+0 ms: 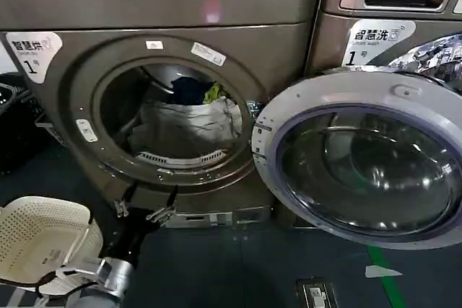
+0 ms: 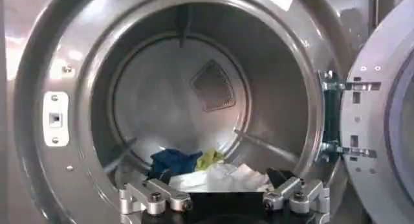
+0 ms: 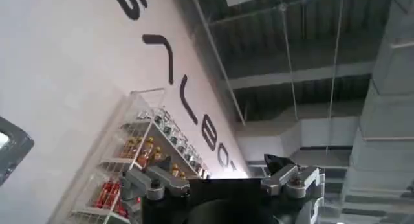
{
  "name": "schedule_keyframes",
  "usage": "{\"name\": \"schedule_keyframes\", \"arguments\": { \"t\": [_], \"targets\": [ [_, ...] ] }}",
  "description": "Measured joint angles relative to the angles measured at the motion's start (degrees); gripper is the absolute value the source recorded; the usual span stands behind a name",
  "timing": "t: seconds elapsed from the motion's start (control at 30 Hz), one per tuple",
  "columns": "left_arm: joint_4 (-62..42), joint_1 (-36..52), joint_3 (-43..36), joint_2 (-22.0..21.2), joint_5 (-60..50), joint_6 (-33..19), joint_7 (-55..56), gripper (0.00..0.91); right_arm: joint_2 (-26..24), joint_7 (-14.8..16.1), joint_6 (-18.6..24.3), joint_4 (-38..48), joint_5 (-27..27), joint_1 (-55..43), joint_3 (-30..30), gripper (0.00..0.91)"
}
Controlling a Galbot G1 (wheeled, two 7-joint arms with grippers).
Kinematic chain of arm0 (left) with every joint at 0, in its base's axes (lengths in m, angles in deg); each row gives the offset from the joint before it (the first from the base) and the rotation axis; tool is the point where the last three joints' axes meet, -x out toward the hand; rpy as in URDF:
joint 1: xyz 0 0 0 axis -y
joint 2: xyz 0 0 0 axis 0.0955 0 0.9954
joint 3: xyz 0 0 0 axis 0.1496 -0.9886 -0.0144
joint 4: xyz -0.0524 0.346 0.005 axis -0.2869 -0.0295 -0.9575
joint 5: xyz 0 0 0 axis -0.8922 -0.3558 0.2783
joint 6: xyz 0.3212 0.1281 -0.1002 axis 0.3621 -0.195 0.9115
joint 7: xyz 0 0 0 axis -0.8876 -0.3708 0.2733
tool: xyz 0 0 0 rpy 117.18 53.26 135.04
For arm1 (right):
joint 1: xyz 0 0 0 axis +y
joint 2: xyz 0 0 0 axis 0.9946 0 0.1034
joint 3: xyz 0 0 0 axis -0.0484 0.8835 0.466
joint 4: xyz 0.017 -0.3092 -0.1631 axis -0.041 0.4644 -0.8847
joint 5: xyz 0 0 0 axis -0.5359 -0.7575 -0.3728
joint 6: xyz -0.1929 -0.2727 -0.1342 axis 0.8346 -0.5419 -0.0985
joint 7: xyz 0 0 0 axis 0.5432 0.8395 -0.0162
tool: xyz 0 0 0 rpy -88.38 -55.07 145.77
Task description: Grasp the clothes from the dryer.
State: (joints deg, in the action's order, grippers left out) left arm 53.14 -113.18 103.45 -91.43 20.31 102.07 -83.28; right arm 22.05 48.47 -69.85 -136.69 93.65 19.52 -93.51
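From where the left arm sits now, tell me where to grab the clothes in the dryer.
Take the raised whitish fold at the front of the clothes, coming straight in through the dryer's porthole. The heap lies low on the drum floor, nearest the opening, and the open left gripper already faces it from just outside. The navy and yellow-green pieces sit farther back.

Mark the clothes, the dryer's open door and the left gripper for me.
clothes [image 1: 180,131]: head view, on the whitish cloth in the drum.
dryer's open door [image 1: 368,171]: head view, on the glass.
left gripper [image 1: 143,212]: head view, between its open fingertips, below the porthole.
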Motion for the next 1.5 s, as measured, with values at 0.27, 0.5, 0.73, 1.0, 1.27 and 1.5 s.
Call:
{"name": "schedule_keyframes", "arguments": {
  "t": [0.27,0.5,0.73,1.0,1.27,1.5],
  "targets": [
    [-0.3,0.2,0.0,0.1,0.1,0.1,0.0,0.907,-0.1,-0.1,0.0,0.0,0.0,-0.1,-0.1,0.907],
    [-0.6,0.4,-0.2,0.1,0.2,0.4,0.0,0.907,-0.4,-0.1,0.0,0.5,-0.1,-0.2,-0.3,0.907],
    [-0.8,0.6,-0.4,0.1,0.3,0.6,0.0,0.907,-0.5,-0.1,0.0,0.7,-0.3,-0.3,-0.4,0.907],
    [-0.8,0.7,-0.5,0.0,0.4,0.8,0.0,0.907,-0.9,-0.2,0.0,1.0,-0.7,-0.6,-0.2,0.907],
    [-0.9,1.1,-0.6,0.1,0.4,1.0,-0.2,0.907,-0.9,-0.2,0.0,1.0,-0.7,-0.6,-0.1,0.907],
    [-0.9,1.0,-0.9,0.3,0.4,1.1,-0.1,0.907,-0.9,-0.3,-0.1,0.9,-0.7,-0.3,-0.7,0.907]
  ]
}}
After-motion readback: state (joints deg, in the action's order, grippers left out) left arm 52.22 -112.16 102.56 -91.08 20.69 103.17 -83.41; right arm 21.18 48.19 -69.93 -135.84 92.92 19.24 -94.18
